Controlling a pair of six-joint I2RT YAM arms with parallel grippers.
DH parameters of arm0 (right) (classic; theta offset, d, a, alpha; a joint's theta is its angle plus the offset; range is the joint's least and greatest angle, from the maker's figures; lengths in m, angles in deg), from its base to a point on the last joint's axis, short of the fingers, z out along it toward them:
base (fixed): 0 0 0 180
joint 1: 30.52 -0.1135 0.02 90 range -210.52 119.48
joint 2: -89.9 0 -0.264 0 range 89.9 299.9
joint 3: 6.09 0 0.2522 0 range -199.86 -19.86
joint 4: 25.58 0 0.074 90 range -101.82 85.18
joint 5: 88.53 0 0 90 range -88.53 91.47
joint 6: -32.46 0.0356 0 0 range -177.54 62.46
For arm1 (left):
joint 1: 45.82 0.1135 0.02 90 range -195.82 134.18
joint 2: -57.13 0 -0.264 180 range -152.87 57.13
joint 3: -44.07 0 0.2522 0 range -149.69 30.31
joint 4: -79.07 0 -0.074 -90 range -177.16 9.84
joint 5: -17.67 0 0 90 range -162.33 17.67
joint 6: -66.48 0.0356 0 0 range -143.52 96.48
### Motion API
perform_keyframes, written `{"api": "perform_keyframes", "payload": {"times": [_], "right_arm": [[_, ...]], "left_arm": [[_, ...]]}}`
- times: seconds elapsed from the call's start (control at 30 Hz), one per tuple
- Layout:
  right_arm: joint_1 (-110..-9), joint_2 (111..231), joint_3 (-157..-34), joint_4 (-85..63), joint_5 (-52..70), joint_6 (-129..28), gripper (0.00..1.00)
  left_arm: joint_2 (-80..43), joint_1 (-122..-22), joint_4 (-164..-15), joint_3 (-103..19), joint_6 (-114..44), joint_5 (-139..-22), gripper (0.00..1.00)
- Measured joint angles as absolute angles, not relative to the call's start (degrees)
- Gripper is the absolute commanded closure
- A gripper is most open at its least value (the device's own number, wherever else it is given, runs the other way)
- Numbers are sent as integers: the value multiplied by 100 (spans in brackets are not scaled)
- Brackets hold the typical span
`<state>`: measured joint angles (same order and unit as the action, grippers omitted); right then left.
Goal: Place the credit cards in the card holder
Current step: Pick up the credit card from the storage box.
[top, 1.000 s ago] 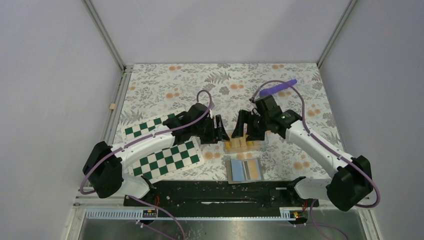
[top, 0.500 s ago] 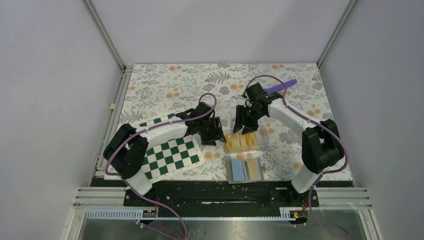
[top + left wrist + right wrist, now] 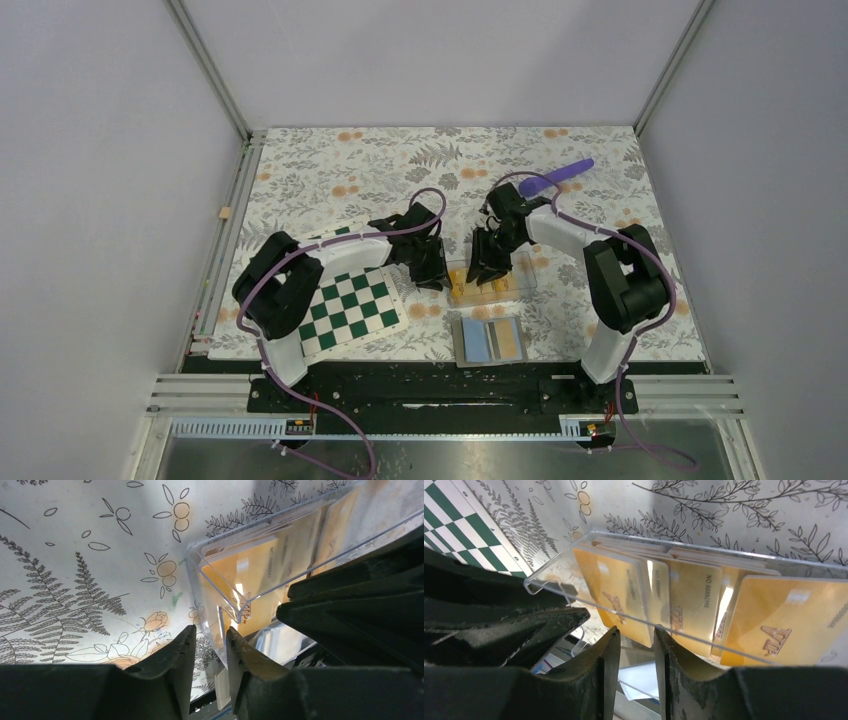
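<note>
Lying face up in an overlapping row, the credit cards (image 3: 694, 600) are orange-yellow with printed numbers and a logo. All those in view sit inside the clear card holder (image 3: 544, 586) on the floral table (image 3: 330, 170). The left gripper (image 3: 207, 640) has its jaws narrow, with a clear corner of the holder in the gap. The right gripper (image 3: 633, 640) is likewise narrow over the holder's front wall and a card's lower corner. Whether either one pinches anything, I cannot tell. Both black grippers crowd the holder from opposite sides. A chessboard (image 3: 350, 305) lies to the left, a grey tray with blue and tan panels (image 3: 492, 340) just nearer, and a purple rod (image 3: 556, 175) well behind.
</note>
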<state>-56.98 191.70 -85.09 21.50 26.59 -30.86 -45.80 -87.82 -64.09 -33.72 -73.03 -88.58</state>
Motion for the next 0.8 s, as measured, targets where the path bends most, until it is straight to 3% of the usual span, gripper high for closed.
{"api": "perform_keyframes", "payload": {"times": [0.33, 0.6, 0.8], "right_arm": [[-5801, 19366, -8417, 1855, 2747, -2933, 77], [-5877, 19368, -8360, 1807, 2714, -2900, 97], [-5932, 19312, -8360, 1851, 2631, -2896, 100]], "left_arm": [[-4611, -8812, -6425, -3448, -7282, -8900, 82], [-4644, -8828, -6309, -3457, -7275, -8889, 86], [-4654, -8858, -6224, -3512, -7260, -8832, 88]]}}
